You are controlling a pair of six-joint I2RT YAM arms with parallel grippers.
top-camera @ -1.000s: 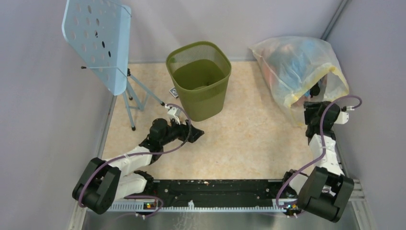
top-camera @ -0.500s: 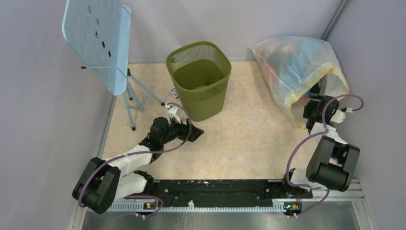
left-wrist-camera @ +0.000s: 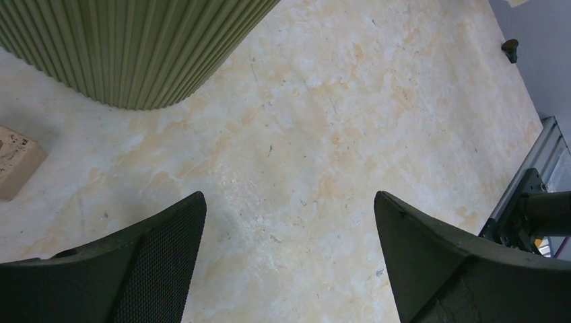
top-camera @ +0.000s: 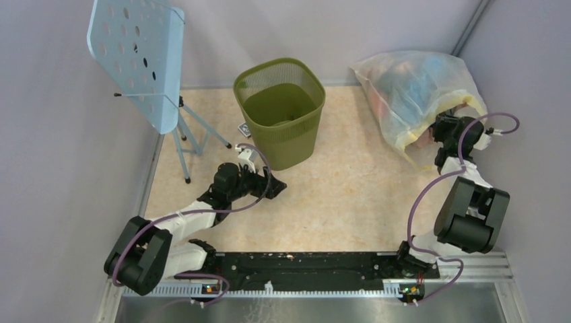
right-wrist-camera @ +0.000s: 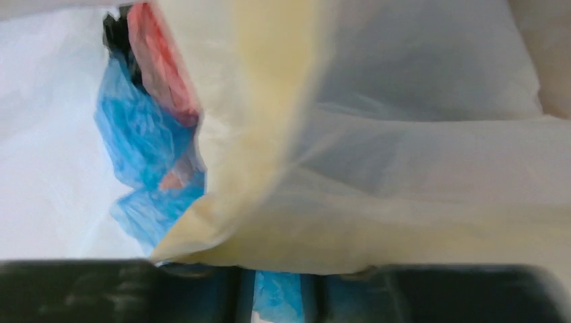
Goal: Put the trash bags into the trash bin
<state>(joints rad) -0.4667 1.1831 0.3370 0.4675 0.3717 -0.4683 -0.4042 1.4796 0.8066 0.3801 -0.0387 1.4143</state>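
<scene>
The olive-green mesh trash bin (top-camera: 279,111) stands upright at the back centre; its ribbed base (left-wrist-camera: 135,47) fills the top left of the left wrist view. My left gripper (top-camera: 273,188) (left-wrist-camera: 289,215) hovers low over the floor just in front of the bin, open and holding nothing. My right gripper (top-camera: 441,129) reaches into the mouth of the yellowish-clear stuffed bag (top-camera: 404,87). In the right wrist view, the bag's yellowish film (right-wrist-camera: 404,168) drapes over my fingers. Crinkly light-blue trash bag plastic (right-wrist-camera: 145,141) lies inside, and a fold sits pinched in my right gripper (right-wrist-camera: 279,286).
A light-blue perforated music stand (top-camera: 138,60) on tripod legs (top-camera: 192,134) stands at the back left. A small block (top-camera: 244,129) (left-wrist-camera: 17,161) lies by the bin's left side. Grey walls close in on the left, back and right.
My right arm has stretched forward, carrying the gripper deeper into the stuffed bag's mouth, and its jaws have narrowed onto blue plastic. The left arm has barely shifted.
</scene>
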